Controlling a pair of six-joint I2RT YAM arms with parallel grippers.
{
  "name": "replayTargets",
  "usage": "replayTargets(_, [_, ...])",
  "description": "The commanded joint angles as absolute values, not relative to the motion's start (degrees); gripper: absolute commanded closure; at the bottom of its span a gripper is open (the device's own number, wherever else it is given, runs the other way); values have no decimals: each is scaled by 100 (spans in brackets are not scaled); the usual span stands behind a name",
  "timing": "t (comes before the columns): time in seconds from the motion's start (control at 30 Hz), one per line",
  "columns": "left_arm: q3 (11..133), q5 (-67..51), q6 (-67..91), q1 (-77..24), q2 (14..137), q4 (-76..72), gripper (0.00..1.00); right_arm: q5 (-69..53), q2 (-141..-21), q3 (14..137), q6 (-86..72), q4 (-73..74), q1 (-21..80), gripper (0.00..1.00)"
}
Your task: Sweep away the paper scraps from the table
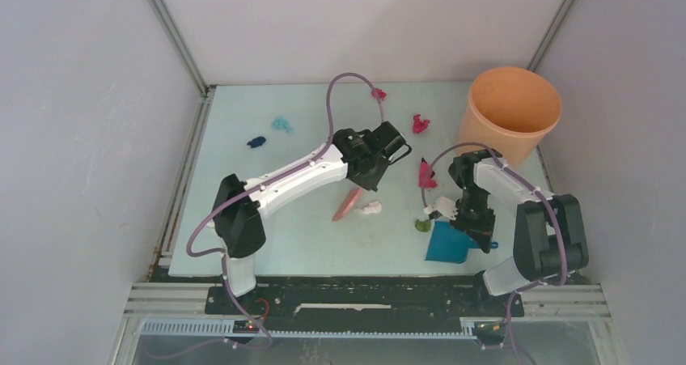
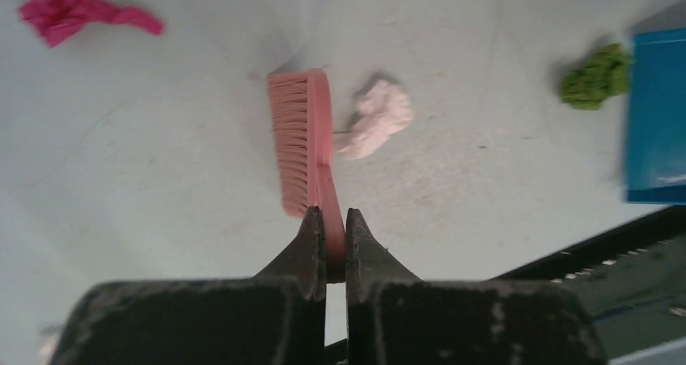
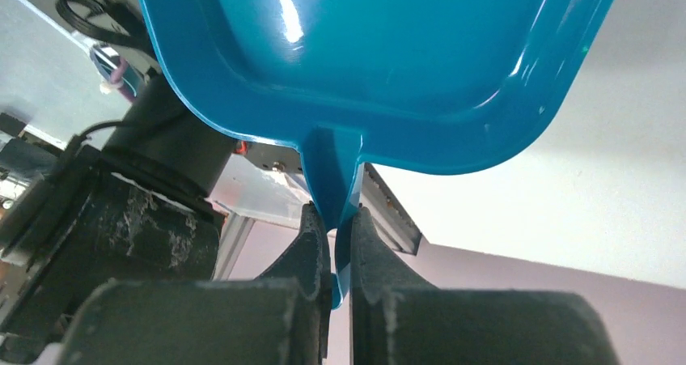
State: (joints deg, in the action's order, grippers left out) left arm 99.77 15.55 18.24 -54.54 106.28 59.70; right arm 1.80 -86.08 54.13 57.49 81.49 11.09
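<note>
"Around the pink brush (image 1: 348, 205) most of our open room lies to its left: a wide stretch of the table (image 1: 275, 239) runs out to the left rim and the near rim. What do we have on the other side?"

"Right of the brush it is tight. The white scrap (image 1: 371, 209) lies against the back of the brush head. The olive scrap (image 1: 422, 226) is a little farther right, and the blue dustpan (image 1: 447, 244) is just beside that one, close to the near rim."

"And beyond the brush?"

"Three magenta scraps (image 1: 421, 124) spread toward the back. The teal scrap (image 1: 281, 124) and the navy scrap (image 1: 256, 142) lie back and to the left, well apart from the brush. An orange bucket (image 1: 510, 110) stands in the back right corner. The table is smooth, pale mint and faintly scuffed, with grey walls (image 1: 73, 138) on three sides."

"How do we hold the tools?"

"Our left gripper (image 2: 329, 215) is pinched tight on the brush handle. Our right gripper (image 3: 332, 213) is clamped on the dustpan's handle stub."

"What can't we make out?"

"Whether the bristles touch the table. The dustpan fills the right wrist view and covers the surface behind it, and the left wrist view cuts it off at the frame's edge. One magenta scrap right of the brush sits partly behind the right arm's cable (image 1: 437, 159)."
</note>
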Motion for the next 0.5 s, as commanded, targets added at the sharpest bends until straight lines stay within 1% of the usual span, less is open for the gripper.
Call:
replayTargets(0.0, [10340,-270,2337,-5460,10931,5180,100,-240,-8781,5445,5460,7850,1443,100])
replayTargets(0.13, [10215,-1122,2762,-5547,10802,4572,100,-470,-8943,5564,5161,7597,1750,100])
replayTargets(0.23, [10059,-1547,3049,-5571,10598,4172,100,-681,-9007,5718,4981,7460,1826,100])
replayTargets(0.37, [10002,-1630,3180,-5559,10294,4049,100,-850,-8886,5864,4861,7295,1692,100])
replayTargets(0.47, [10045,-1440,3135,-5489,10094,4084,100,-1049,-8753,5951,4875,7372,1391,100])
